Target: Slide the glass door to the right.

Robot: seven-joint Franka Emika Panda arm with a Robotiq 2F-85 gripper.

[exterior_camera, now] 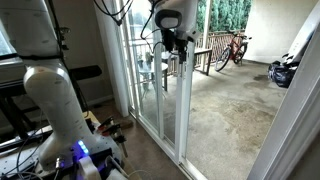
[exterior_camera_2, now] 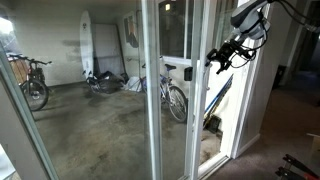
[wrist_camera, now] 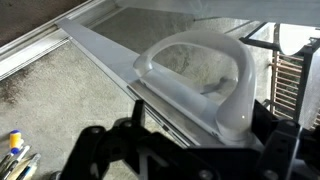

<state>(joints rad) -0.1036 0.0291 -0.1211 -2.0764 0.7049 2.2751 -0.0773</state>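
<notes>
The glass door [exterior_camera: 173,110], a tall clear panel in a narrow white frame, stands upright just beside the white post [exterior_camera: 186,100]. Its long axis runs from floor to ceiling, far above the reach of the robot arm [exterior_camera: 60,105]. Through the glass door [exterior_camera_2: 176,60] in both exterior views shows a bare concrete floor; the pane itself looks clean and unbroken, with faint reflections.

The post carries a rounded white loop handle [wrist_camera: 200,80], whose length runs along the post. In the wrist view the handle lies directly ahead of the hand [wrist_camera: 185,140], its near end between the two dark fingers [wrist_camera: 95,145], which are spread wide and pinch nothing. Whether either finger touches the handle cannot be told.

In both exterior views the hand [exterior_camera: 175,42] hangs at the upper part of the post, on the room side, with the door's glass just beyond it. From the other side of the room the hand [exterior_camera_2: 218,58] is seen against the post [exterior_camera_2: 205,110].

As a judgement, the slide turns on the fingers bearing sideways against the handle, across the post's long axis, so the panel runs along its track; a push at an angle could bind it.

Beyond the post stand a bicycle [exterior_camera_2: 175,100] and a surfboard [exterior_camera_2: 88,45].
</notes>
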